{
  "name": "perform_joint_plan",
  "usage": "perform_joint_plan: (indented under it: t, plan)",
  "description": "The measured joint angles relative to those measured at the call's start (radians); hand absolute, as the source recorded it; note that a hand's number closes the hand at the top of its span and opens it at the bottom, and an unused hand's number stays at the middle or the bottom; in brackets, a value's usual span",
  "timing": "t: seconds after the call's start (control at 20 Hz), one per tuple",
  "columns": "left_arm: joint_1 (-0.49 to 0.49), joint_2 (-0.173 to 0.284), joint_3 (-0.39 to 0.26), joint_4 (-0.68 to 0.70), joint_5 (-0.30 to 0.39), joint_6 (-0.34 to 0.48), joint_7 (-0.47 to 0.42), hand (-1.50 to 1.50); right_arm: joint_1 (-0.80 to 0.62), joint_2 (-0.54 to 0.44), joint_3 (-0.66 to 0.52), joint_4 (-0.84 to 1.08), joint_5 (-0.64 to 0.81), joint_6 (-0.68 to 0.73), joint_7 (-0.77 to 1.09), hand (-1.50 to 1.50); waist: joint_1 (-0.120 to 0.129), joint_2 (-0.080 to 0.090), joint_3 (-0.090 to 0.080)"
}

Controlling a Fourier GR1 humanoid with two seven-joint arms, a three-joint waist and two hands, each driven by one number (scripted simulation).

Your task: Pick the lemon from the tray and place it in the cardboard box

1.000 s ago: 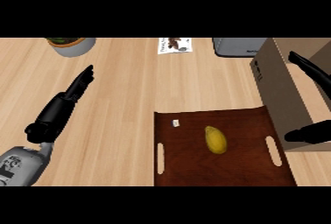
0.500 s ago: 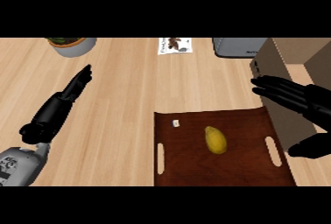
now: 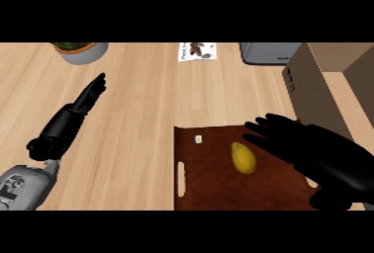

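At the left, the left hand point(image 3: 73, 118) rests open, fingers straight. One lemon point(image 3: 243, 158) lies on the one brown tray point(image 3: 211, 190); it looks light, stiff and a little slippery, best taken across its narrow middle. The right hand point(image 3: 314, 150) hovers just beside it, fingers spread. One cardboard box point(image 3: 329, 84) stands right.

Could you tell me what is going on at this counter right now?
The right hand hangs open over the brown tray, its fingertips just right of the lemon, which lies untouched on the tray. The cardboard box stands to the right. The left hand rests open on the left.
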Motion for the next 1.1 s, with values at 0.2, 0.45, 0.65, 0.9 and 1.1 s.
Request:
perform_joint_plan:
  t: [0.2, 0.45, 0.65, 0.9, 1.1]
  plan:
    - [0.007, -0.010, 0.014, -0.020, -0.019, -0.011, 0.016, 0.00, -0.012, 0.072, 0.054, -0.038, 0.048, 0.090, 0.142, -1.50, 0.004, 0.001, 0.000]
    - [0.013, -0.038, 0.042, -0.022, -0.052, -0.031, 0.020, 0.00, 0.021, 0.159, 0.093, -0.060, 0.109, 0.159, 0.232, -1.50, 0.004, 0.002, 0.001]
    - [0.012, -0.058, 0.069, -0.033, -0.072, -0.048, 0.039, 0.00, 0.053, 0.199, 0.124, -0.013, 0.207, 0.134, 0.222, -1.50, 0.005, 0.002, 0.001]
    - [0.032, -0.081, 0.097, -0.047, -0.096, -0.085, 0.044, 0.00, 0.036, 0.272, 0.124, 0.026, 0.300, 0.140, 0.233, -1.50, 0.006, 0.003, 0.001]
    - [0.043, -0.094, 0.132, -0.029, -0.115, -0.124, 0.017, 0.00, 0.047, 0.307, 0.125, 0.063, 0.369, 0.125, 0.202, -1.50, 0.006, 0.003, 0.001]
